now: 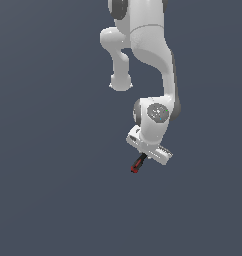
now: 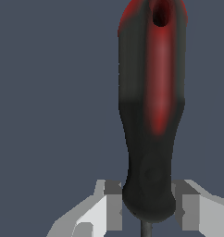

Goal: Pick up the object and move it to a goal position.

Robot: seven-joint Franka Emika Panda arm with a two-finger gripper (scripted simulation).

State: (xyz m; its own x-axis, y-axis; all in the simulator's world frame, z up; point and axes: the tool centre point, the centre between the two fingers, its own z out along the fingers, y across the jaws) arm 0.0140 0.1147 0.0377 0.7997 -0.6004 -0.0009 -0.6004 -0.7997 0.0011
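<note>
You are looking at a white Panda arm (image 1: pixel 153 60) reaching down from the top of the exterior view over a plain dark grey-blue ground (image 1: pixel 48 200), with its gripper (image 1: pixel 143 159) holding the small screwdriver (image 1: pixel 138 164). The fingers are closing narrowly on the tool near where handle meets shaft. The red-and-black handle is sticking out below the hand, slanting down toward the exterior view's left. Nothing else is showing around the arm in either view, and nothing is standing between the tool and the open ground.

The wrist view is giving you what the exterior view cannot: the screwdriver (image 2: pixel 153 115) filling the frame, its black grip with a red stripe and a dark hole near the red end, one pale grey finger (image 2: pixel 111 210) on each side of the handle's base, and the thin shaft just starting between them. The exterior view alone is showing the arm's bent pose. Whether the tool is clear of the ground, you cannot tell.
</note>
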